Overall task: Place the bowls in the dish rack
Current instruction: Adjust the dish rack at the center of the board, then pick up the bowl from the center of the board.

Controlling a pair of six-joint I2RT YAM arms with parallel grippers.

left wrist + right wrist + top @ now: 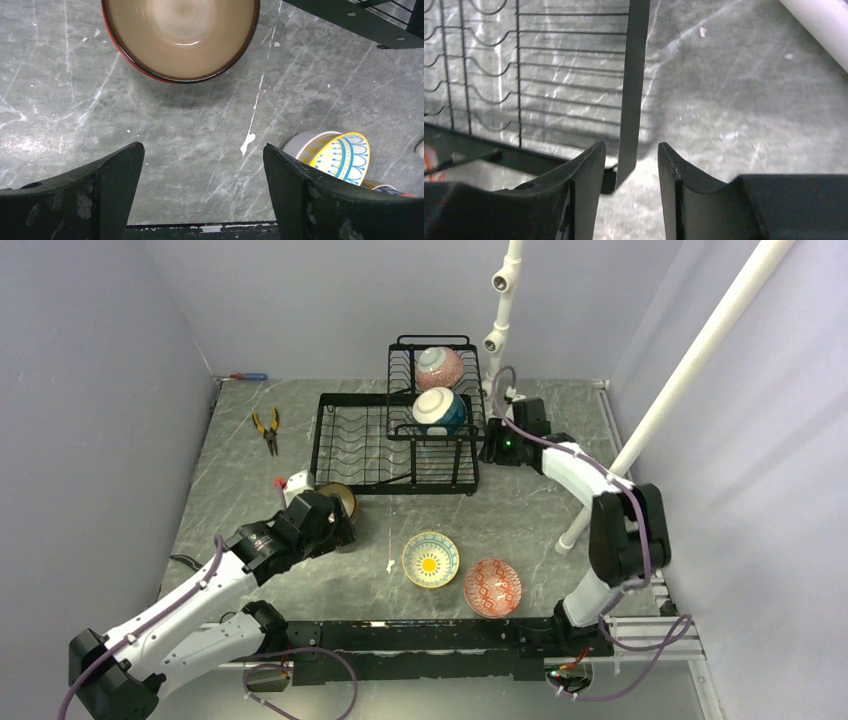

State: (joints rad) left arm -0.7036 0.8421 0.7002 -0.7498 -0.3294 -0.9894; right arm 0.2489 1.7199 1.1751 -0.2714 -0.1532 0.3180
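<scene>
1. The left fingers (107,187) stand wide apart with nothing between them but bare grey worktop (520,520).
2. Just ahead of them sits the brown bowl (181,35), upright on the worktop, cream inside with a dark reddish rim. It is clear of both fingertips.
3. Seen from above, that brown bowl lies just beside the near left corner of the dish rack (350,435), with the left arm stretched out low towards it.
4. The right fingers (586,195) are only a narrow way apart and grip nothing. An upright black bar (631,85) of the rack comes down into the gap, with its lower end close against the finger on the rack side. I cannot tell whether they touch.
5. That hand is low at the right side of the rack, by the raised basket tier.
6. Two bowls are in the raised basket: a pink bowl (438,367) at the back and a teal-and-white bowl (440,410) nearer, both tipped so their pale bases show.
7. Two more sit upright on the worktop in front of the rack. A yellow bowl (431,559) is near a red-patterned bowl (492,587), and the two are not touching.
8. Orange-handled pliers (268,428) lie left of the rack, and a white pipe stand (505,300) rises behind its right end.
</scene>
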